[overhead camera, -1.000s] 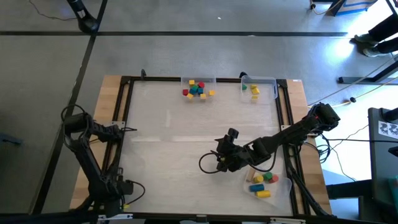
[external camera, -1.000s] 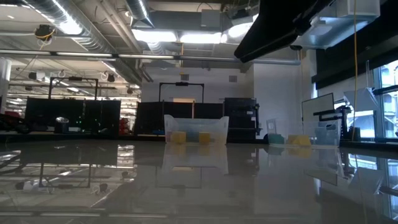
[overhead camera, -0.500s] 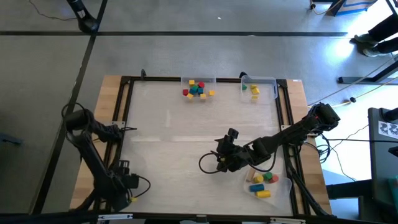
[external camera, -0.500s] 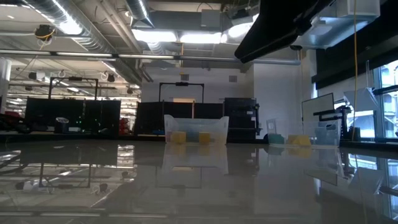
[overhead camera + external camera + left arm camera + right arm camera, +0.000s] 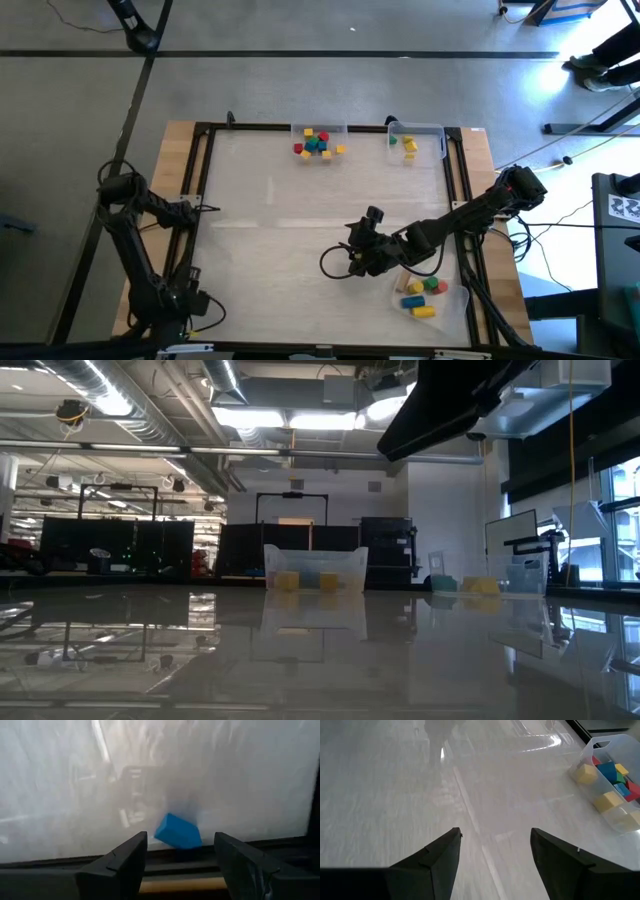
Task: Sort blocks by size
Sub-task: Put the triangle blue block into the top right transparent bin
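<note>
Left end effector (image 5: 177, 865) hovers at the tabletop's (image 5: 300, 200) near-left corner, fingers apart around a blue block (image 5: 178, 831), not gripping. Right end effector (image 5: 357, 258), fingers apart, empty, beside the near tray (image 5: 455, 305).

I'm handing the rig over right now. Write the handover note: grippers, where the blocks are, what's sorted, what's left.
Left gripper: open, empty, at the table's near-left corner, lined up on a loose blue block by the frame.
Right gripper: open, empty, high over the table beside the near-right tray.
Blocks: far-middle tray holds a mixed cluster, far-right tray a few yellow and green, near-right tray several.
Left: the blue block at least; whether sizes are sorted cannot be told.
</note>
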Robot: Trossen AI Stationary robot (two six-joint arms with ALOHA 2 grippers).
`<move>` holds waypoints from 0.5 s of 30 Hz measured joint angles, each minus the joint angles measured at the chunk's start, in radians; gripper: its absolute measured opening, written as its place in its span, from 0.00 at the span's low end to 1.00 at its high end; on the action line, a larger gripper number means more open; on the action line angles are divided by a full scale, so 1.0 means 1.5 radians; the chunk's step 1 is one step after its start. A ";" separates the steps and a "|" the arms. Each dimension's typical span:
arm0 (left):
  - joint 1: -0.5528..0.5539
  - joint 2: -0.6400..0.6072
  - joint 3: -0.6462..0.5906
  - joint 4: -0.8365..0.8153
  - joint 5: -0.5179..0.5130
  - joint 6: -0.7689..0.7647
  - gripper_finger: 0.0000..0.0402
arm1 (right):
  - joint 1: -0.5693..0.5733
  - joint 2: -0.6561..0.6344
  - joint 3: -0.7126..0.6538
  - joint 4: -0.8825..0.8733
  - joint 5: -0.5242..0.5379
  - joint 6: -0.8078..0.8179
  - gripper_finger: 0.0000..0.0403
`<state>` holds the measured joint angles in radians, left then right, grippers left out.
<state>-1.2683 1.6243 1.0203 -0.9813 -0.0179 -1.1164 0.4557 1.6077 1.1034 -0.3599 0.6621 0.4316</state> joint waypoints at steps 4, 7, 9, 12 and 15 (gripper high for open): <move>-0.002 0.015 0.000 0.007 -0.023 0.058 0.55 | 0.000 0.000 0.000 0.000 0.007 0.000 0.59; -0.002 0.029 0.000 0.015 -0.025 0.103 0.55 | 0.000 0.000 0.000 0.000 0.007 0.000 0.59; -0.002 0.037 0.000 0.022 -0.025 0.119 0.55 | 0.000 0.000 0.000 0.001 0.012 0.000 0.59; -0.002 0.046 0.000 0.020 -0.021 0.134 0.55 | 0.000 0.000 0.000 0.001 0.012 0.000 0.59; -0.002 0.056 0.000 0.020 -0.011 0.133 0.55 | 0.000 0.000 0.000 0.001 0.013 0.000 0.59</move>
<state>-1.2709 1.7086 1.0199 -0.9517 -0.0350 -0.9168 0.4557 1.6077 1.1034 -0.3588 0.6812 0.4318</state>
